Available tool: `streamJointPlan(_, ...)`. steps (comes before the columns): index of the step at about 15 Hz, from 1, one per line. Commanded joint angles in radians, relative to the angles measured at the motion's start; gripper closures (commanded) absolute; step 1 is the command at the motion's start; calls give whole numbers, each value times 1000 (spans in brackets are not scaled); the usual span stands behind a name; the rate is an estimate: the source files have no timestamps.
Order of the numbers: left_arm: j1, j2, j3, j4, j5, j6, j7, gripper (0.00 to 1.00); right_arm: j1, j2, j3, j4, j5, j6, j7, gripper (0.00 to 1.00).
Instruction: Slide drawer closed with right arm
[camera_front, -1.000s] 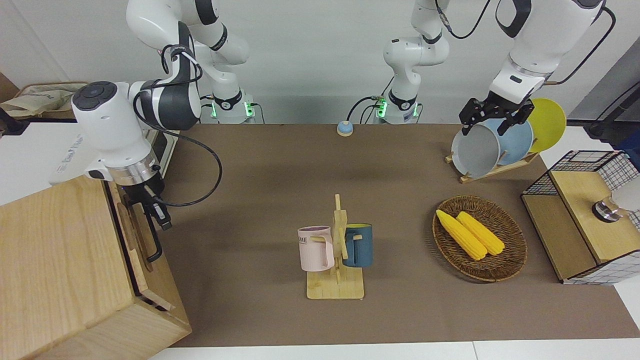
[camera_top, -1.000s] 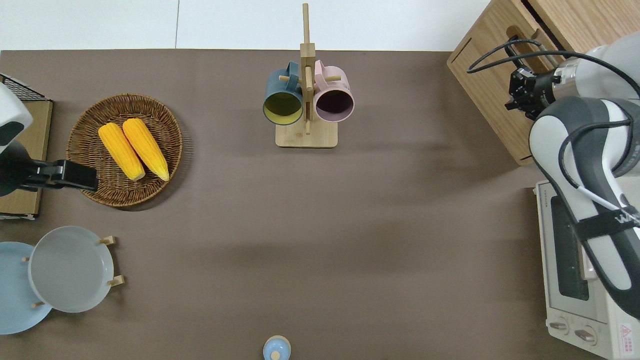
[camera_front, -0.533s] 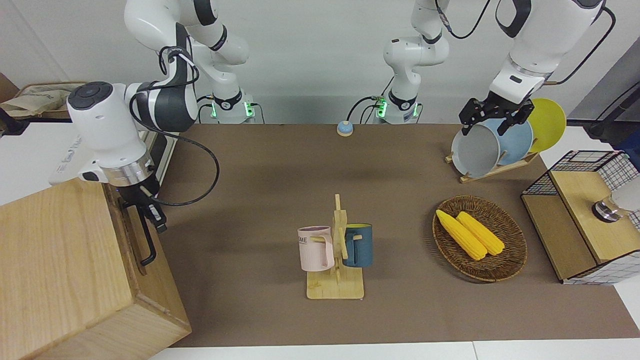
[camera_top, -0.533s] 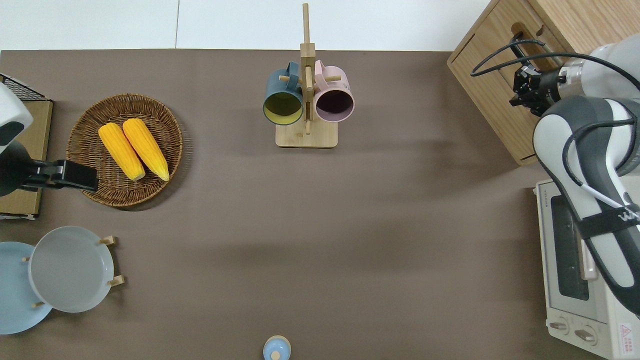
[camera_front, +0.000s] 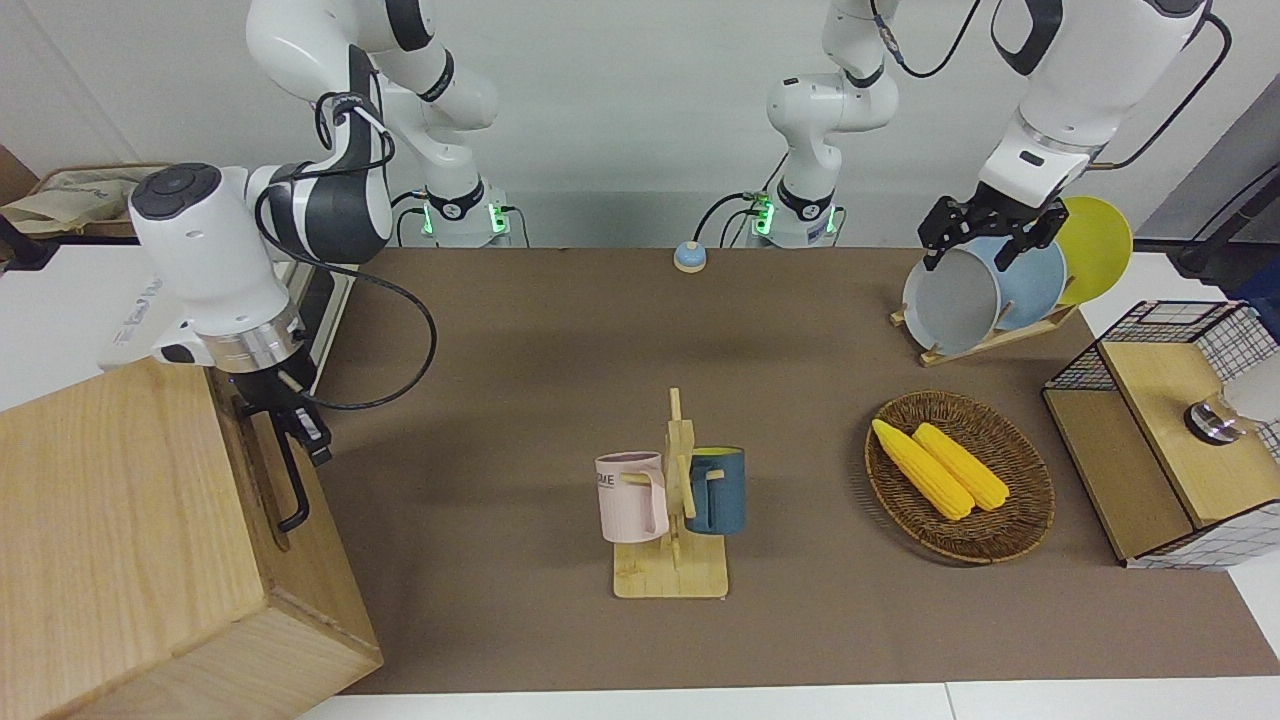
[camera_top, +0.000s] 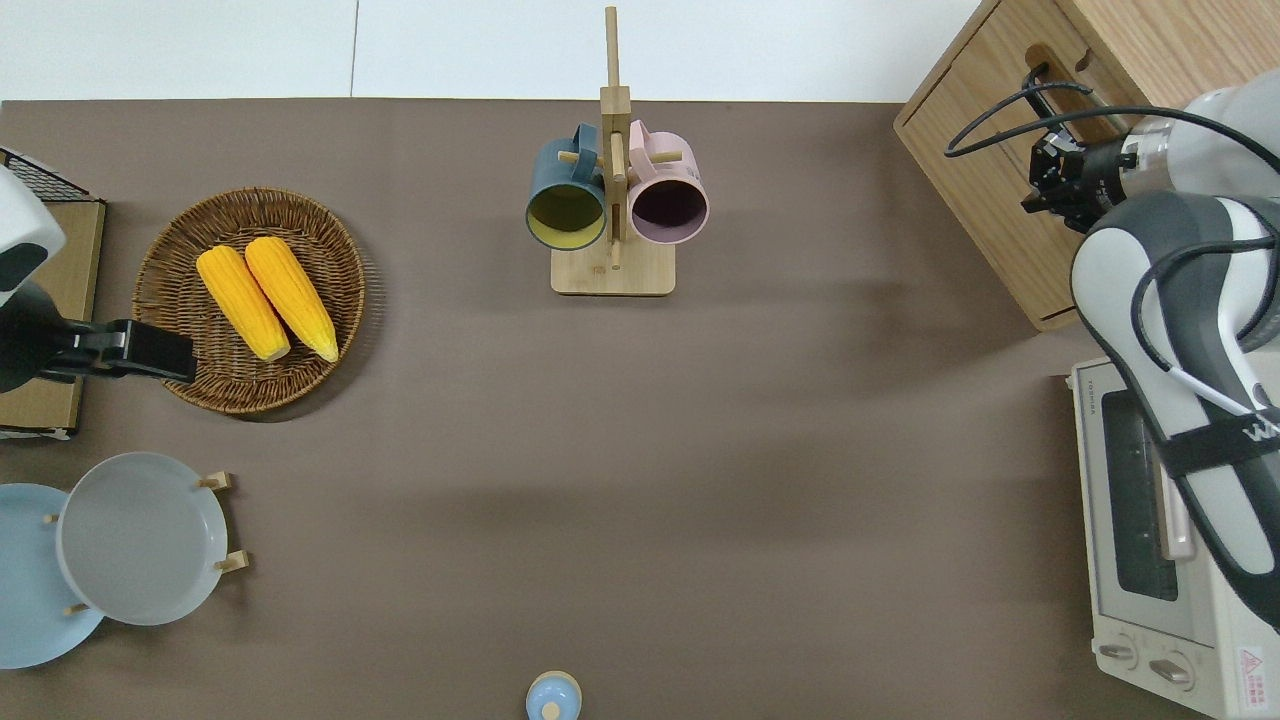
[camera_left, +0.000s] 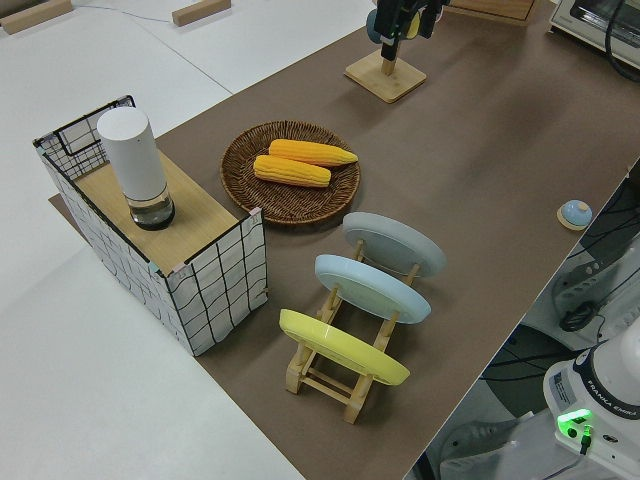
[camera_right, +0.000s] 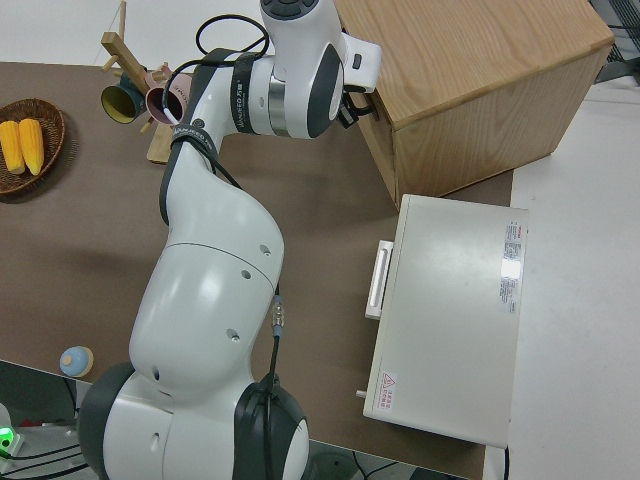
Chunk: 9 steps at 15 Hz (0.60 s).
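Observation:
The light-wood drawer sits flush in the big wooden box, at the right arm's end of the table. Its black loop handle stands out from the front. In the overhead view the drawer is at the top corner. My right gripper is shut and presses against the drawer front, at the end of the handle nearer to the robots. It also shows in the overhead view. The left arm is parked, its gripper open.
A white oven stands beside the box, nearer to the robots. A mug tree with two mugs is mid-table. A basket of corn, a plate rack and a wire-mesh rack stand toward the left arm's end.
My right gripper moved toward the box and pushed the drawer in. A second ago the drawer stuck out with a dark gap; now it sits flush. The left arm has not moved.

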Motion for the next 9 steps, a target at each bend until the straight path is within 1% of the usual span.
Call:
streamJointPlan(1, 4, 11, -6, 26, 17, -20, 10, 7, -12, 15, 14, 35, -4, -18, -56, 1000)
streamJointPlan(2, 4, 11, -6, 26, 17, -20, 10, 7, -5, 9, 32, 34, -10, -47, -58, 1000)
streamJointPlan(3, 4, 11, -6, 24, 17, -20, 10, 7, 2, 0, 43, 34, -8, -79, -58, 1000)
streamJointPlan(5, 4, 11, -6, 26, 17, -20, 10, 7, 44, -31, 46, 32, -7, -147, -59, 1000)
streamJointPlan(6, 4, 11, -6, 26, 17, -20, 10, 5, 55, -51, 46, 28, -10, -194, -81, 1000)
streamJointPlan(7, 4, 11, -6, 26, 17, -20, 10, 7, 77, -71, 46, 28, -8, -249, -123, 1000)
streamJointPlan(9, 4, 11, -6, 26, 17, -20, 10, 7, 86, -112, 44, 28, -10, -341, -229, 1000)
